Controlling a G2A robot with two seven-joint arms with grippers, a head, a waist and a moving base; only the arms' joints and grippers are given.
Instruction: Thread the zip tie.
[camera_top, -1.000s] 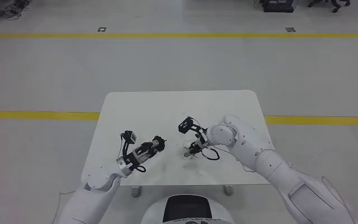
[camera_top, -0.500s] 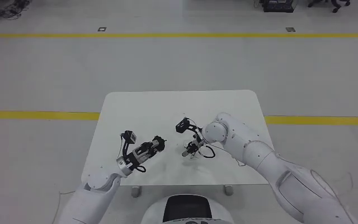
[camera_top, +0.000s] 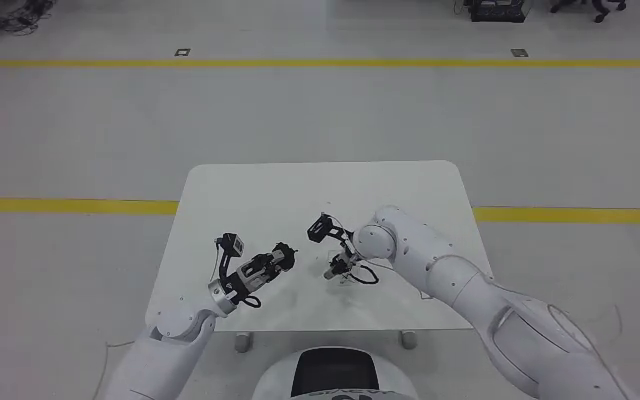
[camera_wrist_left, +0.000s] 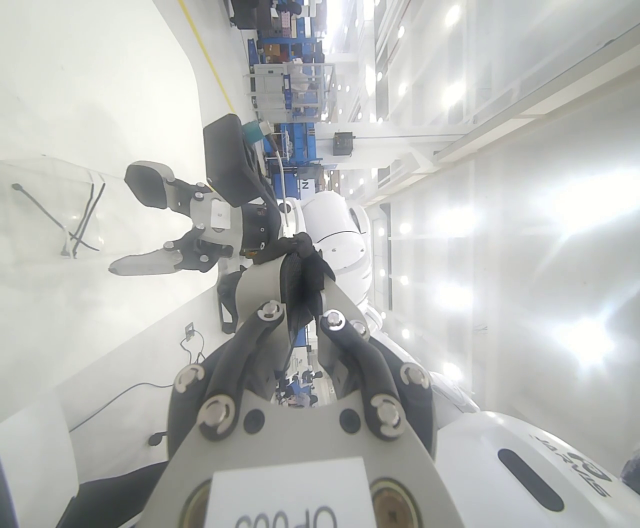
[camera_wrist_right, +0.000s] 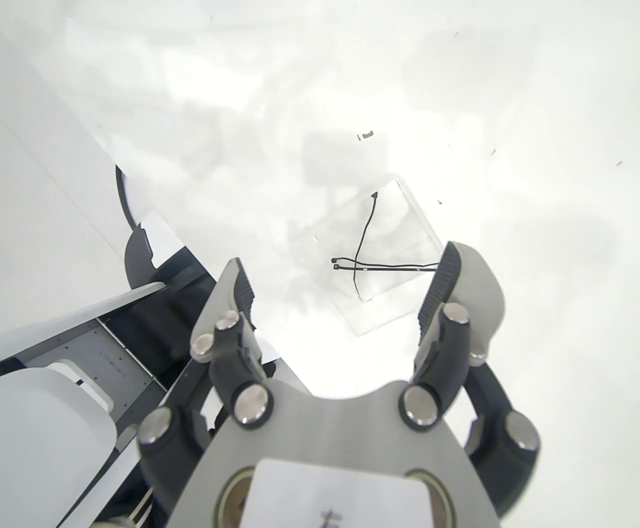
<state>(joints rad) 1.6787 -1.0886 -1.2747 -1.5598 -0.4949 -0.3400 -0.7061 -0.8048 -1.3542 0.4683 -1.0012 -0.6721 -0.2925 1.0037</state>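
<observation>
Right gripper spread wide over thin black plastic zip ties (in a clear flat tray); left gripper pressed together.

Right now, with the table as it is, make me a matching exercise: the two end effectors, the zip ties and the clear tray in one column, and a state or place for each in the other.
Column one:
1. left end effector
2. right end effector
3. zip ties
4. clear tray

Column two:
A. open, pointing at the tray
B. black, lying crossed in the tray
C. shut, off to one side of the tray
D. flat on the white table

Pairs: 1-C, 2-A, 3-B, 4-D.
</observation>
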